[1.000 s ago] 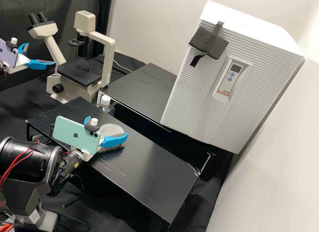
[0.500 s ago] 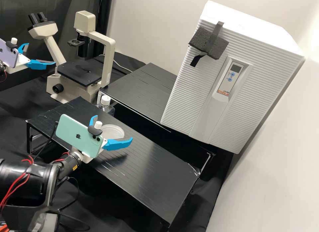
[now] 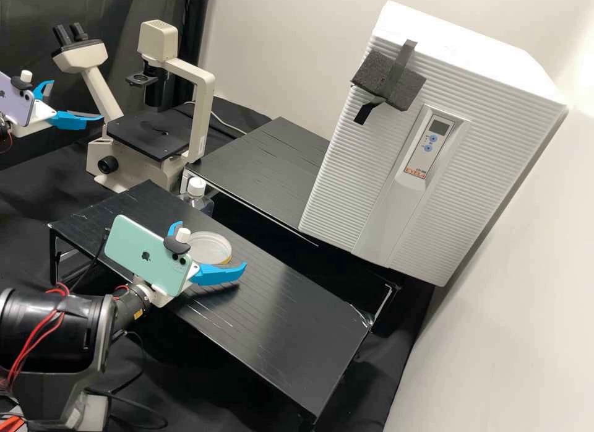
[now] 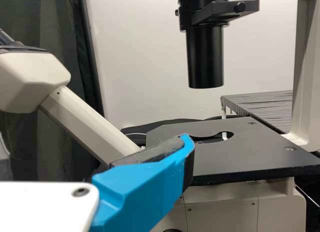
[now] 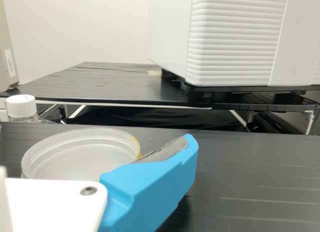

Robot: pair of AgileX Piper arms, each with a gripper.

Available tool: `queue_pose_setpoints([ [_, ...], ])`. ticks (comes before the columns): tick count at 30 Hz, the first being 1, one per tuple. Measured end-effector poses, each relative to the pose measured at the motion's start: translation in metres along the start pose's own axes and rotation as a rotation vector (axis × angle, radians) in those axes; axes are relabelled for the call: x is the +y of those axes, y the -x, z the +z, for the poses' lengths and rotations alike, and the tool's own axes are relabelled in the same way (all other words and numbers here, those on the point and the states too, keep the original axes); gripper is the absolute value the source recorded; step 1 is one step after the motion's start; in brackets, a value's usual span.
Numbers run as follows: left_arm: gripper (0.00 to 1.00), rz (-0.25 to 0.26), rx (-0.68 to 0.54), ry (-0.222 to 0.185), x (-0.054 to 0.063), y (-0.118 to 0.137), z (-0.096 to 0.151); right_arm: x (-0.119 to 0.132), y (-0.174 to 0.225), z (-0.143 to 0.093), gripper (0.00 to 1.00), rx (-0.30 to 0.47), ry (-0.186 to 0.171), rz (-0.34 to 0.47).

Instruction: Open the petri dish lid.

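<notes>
The right arm's white gripper with two bright blue fingers (image 3: 211, 244) is opened wide over the near table, its fingertips well apart. A mint-green phone (image 3: 148, 255) is mounted behind the fingers.

The round, clear plastic petri dish (image 3: 210, 249), with a yellow-orange mark on its rim, lies flat on the near table, close to the far edge. From the high view it appears in the space framed by the fingers; whether they touch it, and whether its lid is seated, I cannot tell. The low black near table (image 3: 278, 314) has a finely grooved top.

Just past its far edge stands a clear bottle with a white screw cap (image 3: 197, 186). Beyond is a second black table (image 3: 260, 166). To the right, a large white ridged cabinet (image 3: 346, 172) carries a dark foam block (image 3: 402, 88), taped on, and a small control panel (image 3: 428, 144).

At the far left is a cream microscope with a black stage (image 3: 148, 135). Near it, the left arm's matching gripper (image 3: 77, 99), with a lavender phone (image 3: 17, 101), also has its fingers spread wide.
</notes>
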Motion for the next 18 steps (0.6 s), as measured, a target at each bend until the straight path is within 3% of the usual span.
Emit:
queue_pose_setpoints([
  [7,1.00,0.000,0.000,0.000,0.0000,0.0000,0.0000,-0.0038,-0.0007,0.0008,1.00,-0.006,0.013,-0.018],
  [8,1.00,0.000,0.000,0.000,0.0000,0.0000,0.0000,-0.0038,-0.0007,0.0008,0.00,-0.006,0.013,-0.018],
  [18,1.00,0.000,0.000,0.000,0.0000,0.0000,0.0000,-0.0039,-0.0007,0.0007,0.00,-0.005,0.014,-0.018],
])
